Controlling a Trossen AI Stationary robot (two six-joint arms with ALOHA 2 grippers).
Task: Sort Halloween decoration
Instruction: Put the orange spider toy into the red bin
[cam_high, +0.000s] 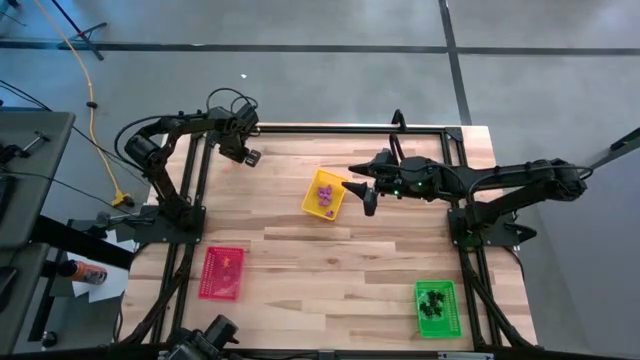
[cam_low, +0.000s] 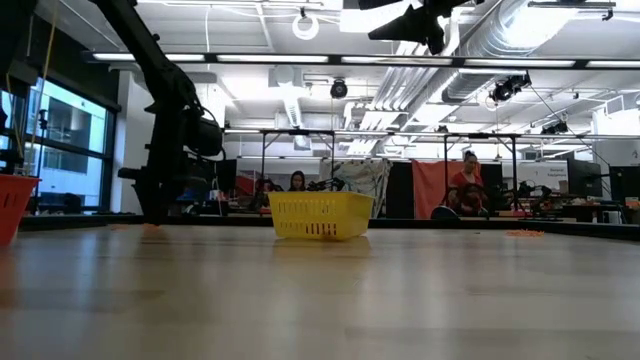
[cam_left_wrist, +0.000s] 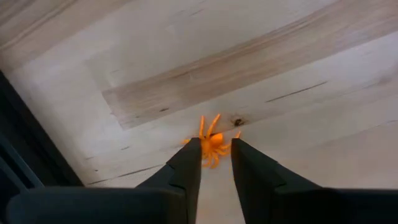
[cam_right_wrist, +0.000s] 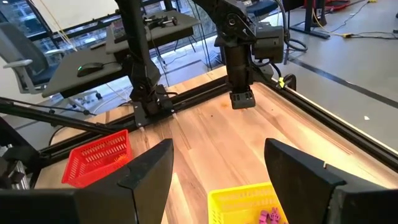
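The pale wooden plank desk (cam_high: 330, 260) carries three small rectangular plastic baskets: a yellow one (cam_high: 325, 193) near the middle holding purple trinkets (cam_right_wrist: 269, 216), a red one (cam_high: 222, 272) toward the left front, and a green one (cam_high: 436, 307) at the right front with black trinkets (cam_high: 433, 300) inside. The right arm reaches in from the right side with its hand (cam_high: 365, 196) hanging high, just beside the yellow basket; its two dark fingers stand wide apart and hold nothing. The left hand (cam_left_wrist: 216, 163) is at the far left corner of the desk, lowered to the surface, its fingers parted by a narrow gap on either side of a tiny orange plastic spider (cam_left_wrist: 211, 142) that lies on the wood. The fingertips flank the spider's body, but the pictures do not show a firm pinch yet, so the left hand reads as open and about to close. The step in hand looks like picking up this orange piece. To do it well, the fingertips should sit right down on the wood, centred on the round body rather than the thin legs, then close gently, since so small and light a piece could easily skid or flick out sideways. Lift straight up before travelling. No basket visibly holds orange pieces; the red one seems the likely target.
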